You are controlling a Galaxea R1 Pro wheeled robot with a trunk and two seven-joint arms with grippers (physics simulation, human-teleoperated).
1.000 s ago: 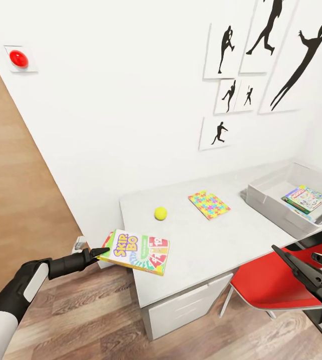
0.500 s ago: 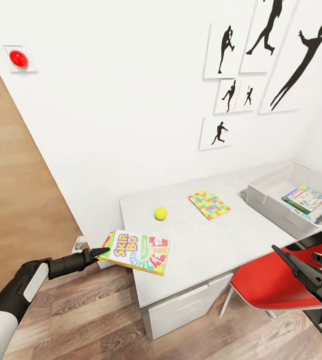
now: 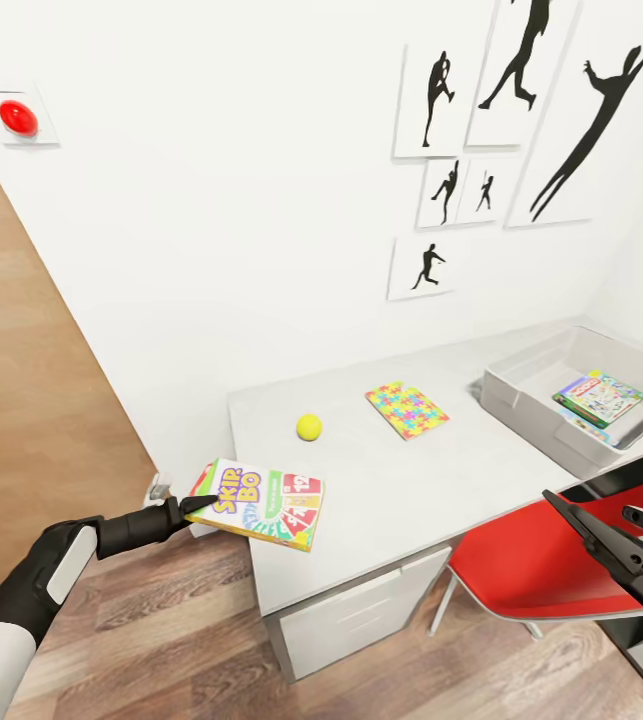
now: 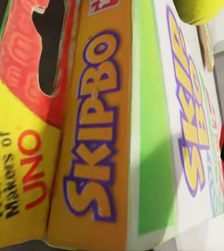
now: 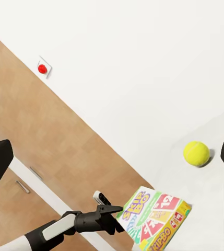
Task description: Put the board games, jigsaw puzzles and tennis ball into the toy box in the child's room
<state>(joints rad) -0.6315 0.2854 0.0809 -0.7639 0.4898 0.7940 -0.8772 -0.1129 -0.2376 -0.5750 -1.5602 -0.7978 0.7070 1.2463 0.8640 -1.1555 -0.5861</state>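
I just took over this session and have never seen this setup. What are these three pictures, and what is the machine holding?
It is a two-armed wheeled robot in a simulation. The large picture looks down from its head; the others come from cameras by each gripper. The left gripper is shut on a Skip-Bo game box at the corner of the table; its camera shows that box up close. The right gripper is open and empty over a red chair. On the table lie a tennis ball and a jigsaw puzzle. The grey toy box already holds another game box.
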